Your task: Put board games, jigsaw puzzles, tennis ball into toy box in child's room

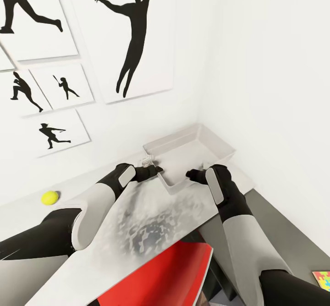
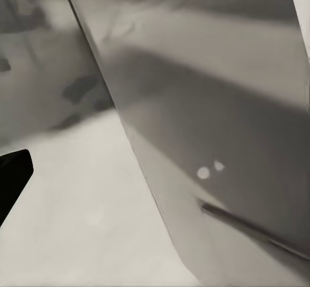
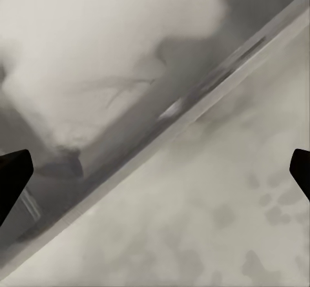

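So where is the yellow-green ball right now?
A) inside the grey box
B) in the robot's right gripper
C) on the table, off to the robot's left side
C: the tennis ball sits on the table near the wall, apart from the toy box, beside the left arm.

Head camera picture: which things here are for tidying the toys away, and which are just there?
For the job:
- toy box, both grippers at its near end
- tennis ball on the table
- jigsaw puzzle, low at the right edge
- left gripper
- right gripper

Just there:
- silhouette pictures on the wall
- red chair
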You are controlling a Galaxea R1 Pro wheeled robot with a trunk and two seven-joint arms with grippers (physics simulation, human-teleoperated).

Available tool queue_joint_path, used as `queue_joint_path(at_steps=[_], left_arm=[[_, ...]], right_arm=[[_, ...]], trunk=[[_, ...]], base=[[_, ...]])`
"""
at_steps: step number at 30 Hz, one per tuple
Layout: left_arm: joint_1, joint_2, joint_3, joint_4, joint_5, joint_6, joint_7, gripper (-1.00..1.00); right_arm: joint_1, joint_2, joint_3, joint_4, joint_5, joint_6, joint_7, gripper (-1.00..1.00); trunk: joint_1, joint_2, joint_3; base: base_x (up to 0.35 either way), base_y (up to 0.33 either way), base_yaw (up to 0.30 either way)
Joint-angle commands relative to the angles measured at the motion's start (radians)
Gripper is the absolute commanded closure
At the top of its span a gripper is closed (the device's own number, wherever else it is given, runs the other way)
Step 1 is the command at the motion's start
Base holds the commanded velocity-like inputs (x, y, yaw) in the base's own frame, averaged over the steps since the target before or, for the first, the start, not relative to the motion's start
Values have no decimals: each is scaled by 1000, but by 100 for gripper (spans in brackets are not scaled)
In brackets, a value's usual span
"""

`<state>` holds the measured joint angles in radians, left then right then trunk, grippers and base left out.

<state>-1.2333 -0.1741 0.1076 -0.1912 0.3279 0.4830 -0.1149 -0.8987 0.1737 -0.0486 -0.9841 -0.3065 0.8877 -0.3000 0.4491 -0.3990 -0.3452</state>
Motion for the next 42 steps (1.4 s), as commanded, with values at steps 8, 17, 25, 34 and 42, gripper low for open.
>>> queue_joint_path(at_steps=[8, 17, 25, 34, 42], left_arm=[[0, 0, -11, 6, -35, 3, 3, -100], [0, 0, -11, 6, -35, 3, 3, 100], [0, 0, -11, 6, -35, 3, 3, 100], [0, 0, -10, 6, -35, 3, -46, 100], [0, 0, -9, 6, -35, -6, -65, 100]], right_arm=[[0, 1, -2, 1, 6, 7, -11, -100], [0, 1, -2, 1, 7, 8, -11, 100], [0, 1, -2, 1, 7, 8, -11, 100], [0, 1, -2, 1, 7, 8, -13, 100], [0, 1, -2, 1, 7, 8, -13, 100]], trunk=[[1, -1, -2], [1, -1, -2], [1, -1, -2], [1, -1, -2], [1, -1, -2]], base=[[0, 0, 0], [0, 0, 0], [0, 0, 0], [0, 0, 0], [0, 0, 0]])
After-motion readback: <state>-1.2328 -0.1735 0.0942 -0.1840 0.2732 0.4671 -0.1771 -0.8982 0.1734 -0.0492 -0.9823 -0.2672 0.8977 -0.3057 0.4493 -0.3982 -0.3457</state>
